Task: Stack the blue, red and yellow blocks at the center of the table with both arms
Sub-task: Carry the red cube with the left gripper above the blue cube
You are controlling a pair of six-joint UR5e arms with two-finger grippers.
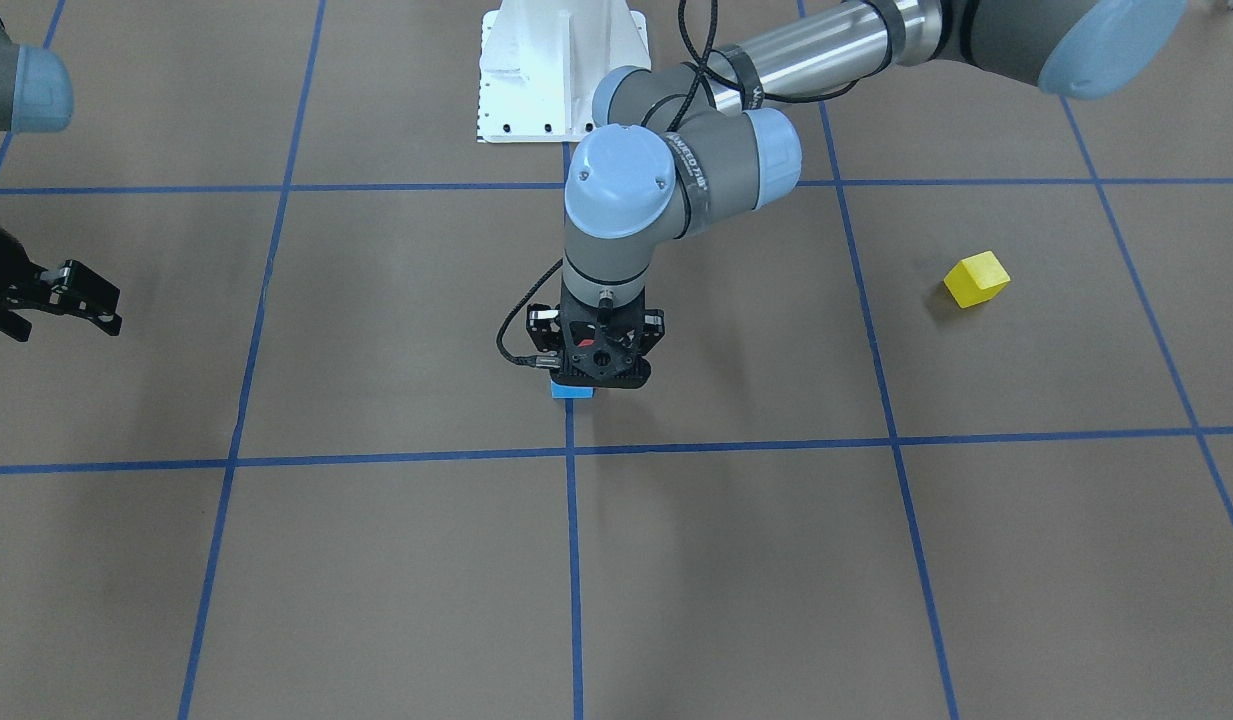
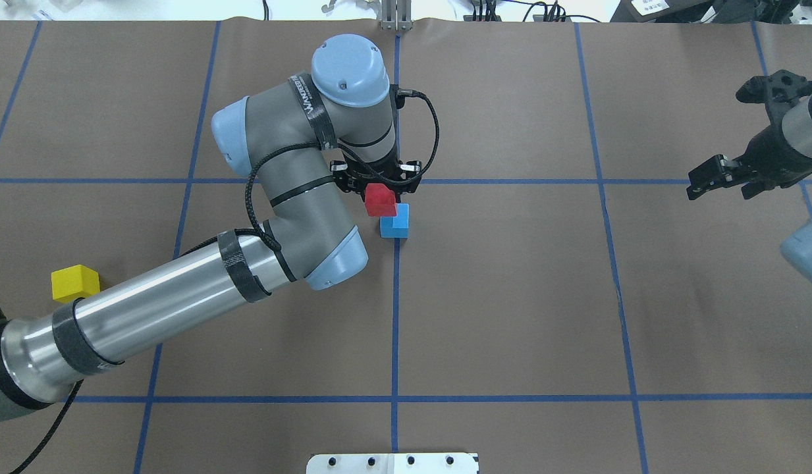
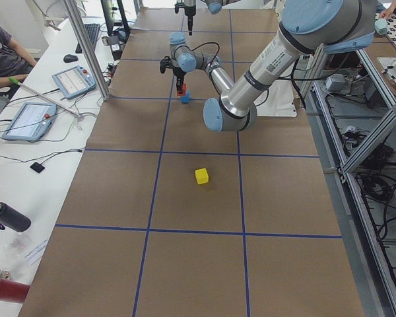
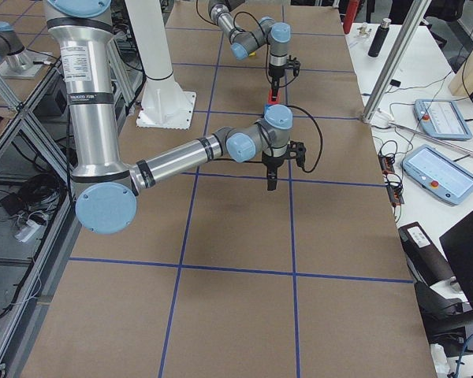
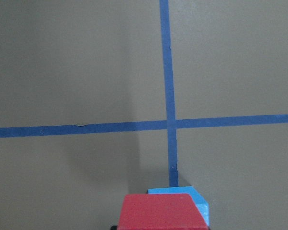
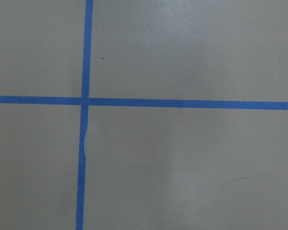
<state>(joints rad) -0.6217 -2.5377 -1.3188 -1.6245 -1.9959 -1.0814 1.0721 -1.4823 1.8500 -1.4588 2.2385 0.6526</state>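
Note:
My left gripper (image 2: 378, 192) is shut on the red block (image 2: 380, 199) and holds it over the blue block (image 2: 396, 222) at the table's centre crossing. I cannot tell if the two blocks touch. In the left wrist view the red block (image 5: 161, 212) covers most of the blue block (image 5: 200, 203). In the front view the gripper (image 1: 601, 352) hides the red block, and only the blue block's (image 1: 572, 391) edge shows. The yellow block (image 2: 75, 283) lies alone on the robot's left and also shows in the front view (image 1: 976, 279). My right gripper (image 2: 716, 178) is open and empty, far out on the right.
The white robot base plate (image 1: 561, 70) sits at the near table edge. Blue tape lines (image 2: 395, 329) divide the brown table into squares. My left arm's forearm (image 2: 168, 303) runs just beside the yellow block. An operator's desk with tablets (image 3: 30, 119) runs along the far side.

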